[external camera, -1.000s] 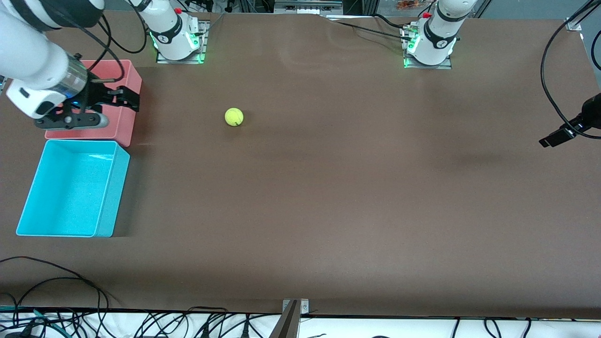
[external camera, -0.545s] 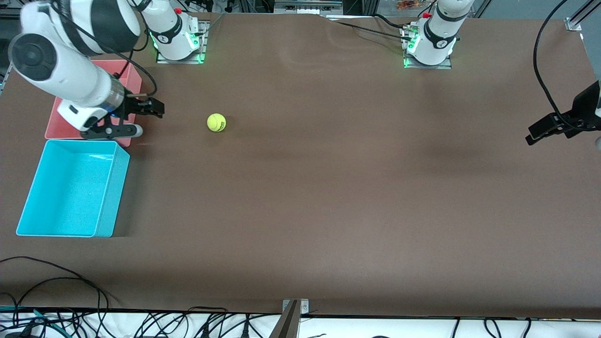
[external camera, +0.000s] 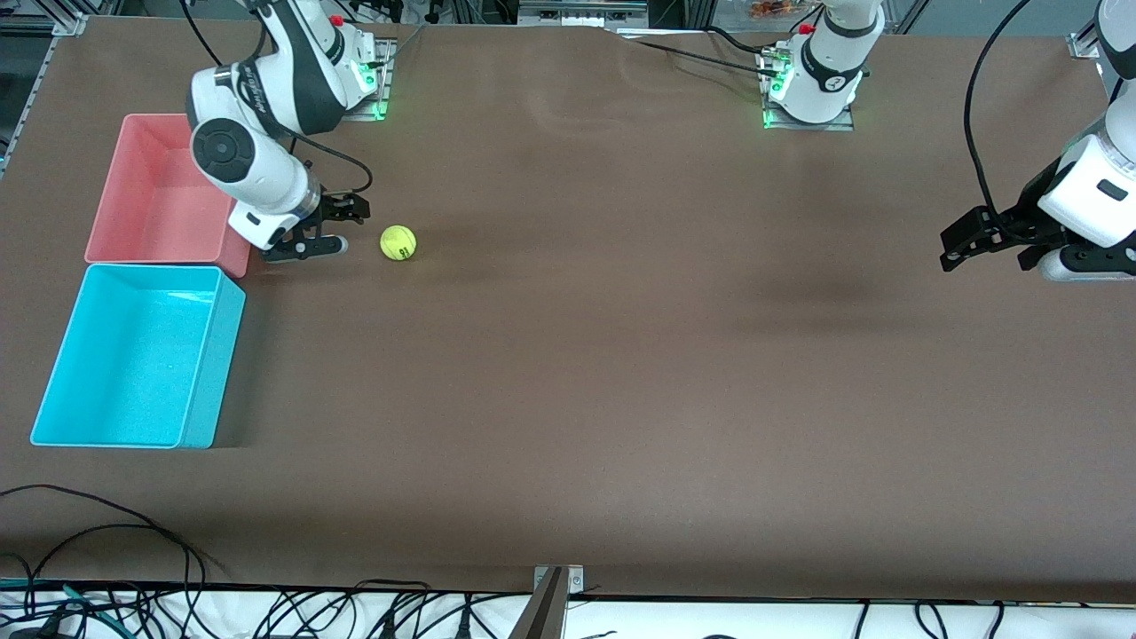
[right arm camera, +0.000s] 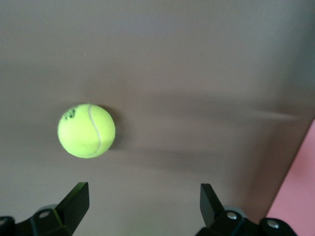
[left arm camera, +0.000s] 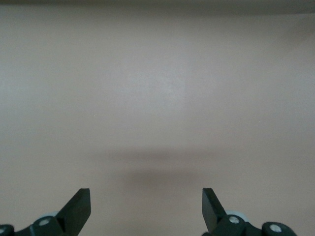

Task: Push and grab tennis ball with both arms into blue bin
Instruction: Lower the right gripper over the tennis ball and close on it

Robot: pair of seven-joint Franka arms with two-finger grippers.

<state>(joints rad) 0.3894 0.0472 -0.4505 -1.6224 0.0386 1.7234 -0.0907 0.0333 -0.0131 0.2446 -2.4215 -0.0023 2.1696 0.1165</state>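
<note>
Front view: tennis ball on the brown table, just beside the right gripper, apart from it, with the pink bin next along toward the right arm's end and the blue bin nearer the camera than the pink one (ball in neither). Right gripper's fingers spread wide, nothing between, ball ahead of them. Left gripper high over bare table at the left arm's end, fingers likewise apart and holding nothing.

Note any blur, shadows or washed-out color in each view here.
Front view: sharp, evenly lit, soft arm shadows on the table. Left wrist view: hazy and pale, a faint shadow band on bare table past the open left gripper. Right wrist view: tennis ball fairly crisp with a smeared shadow beside it, open right gripper below.
</note>
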